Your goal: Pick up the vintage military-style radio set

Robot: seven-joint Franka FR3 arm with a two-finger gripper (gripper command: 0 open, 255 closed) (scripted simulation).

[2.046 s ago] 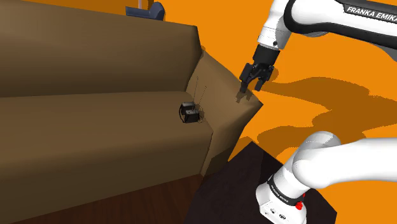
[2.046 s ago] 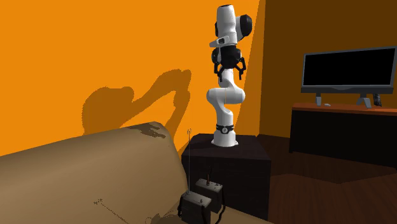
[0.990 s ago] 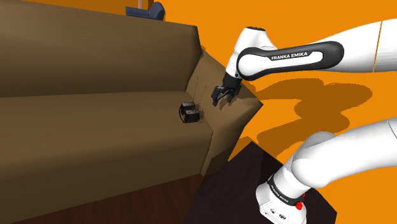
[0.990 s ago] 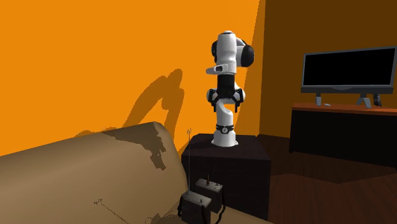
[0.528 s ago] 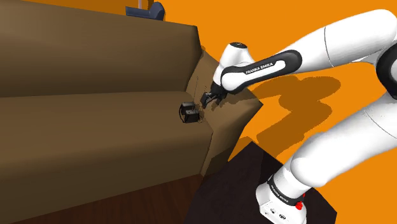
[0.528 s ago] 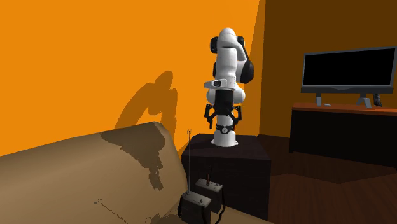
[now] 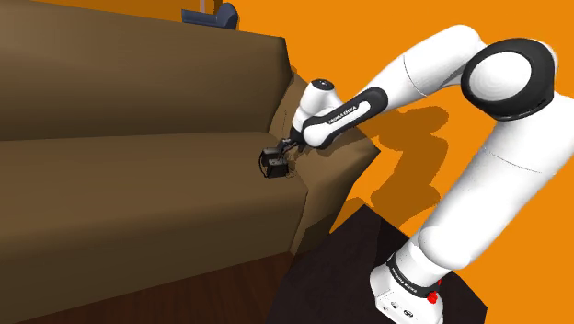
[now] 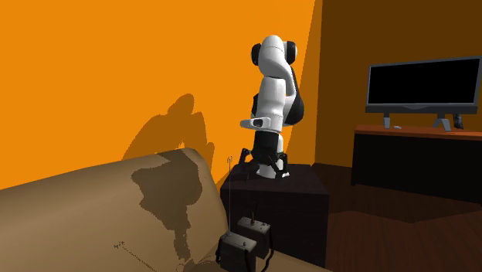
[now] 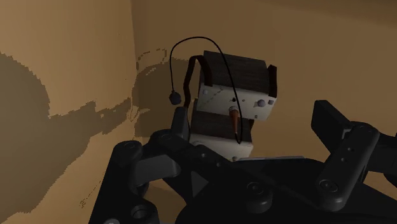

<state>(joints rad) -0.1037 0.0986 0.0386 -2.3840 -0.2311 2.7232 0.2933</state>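
- Well out from its stand (image 7: 405,287), the white arm (image 7: 441,60) bends down over the brown sofa (image 7: 138,184).
- Its gripper (image 7: 288,152) hangs just beside the radio set (image 7: 272,165), fingers spread apart and clasping nothing.
- That radio set sits on the seat, close against the armrest.

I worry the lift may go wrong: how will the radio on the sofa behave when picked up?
The radio looks like a rigid boxy case, so it should stay stiff when clasped. Its thin cord loops loose and will probably dangle and swing. The tall, hair-thin antenna may wobble or snag on the sofa.
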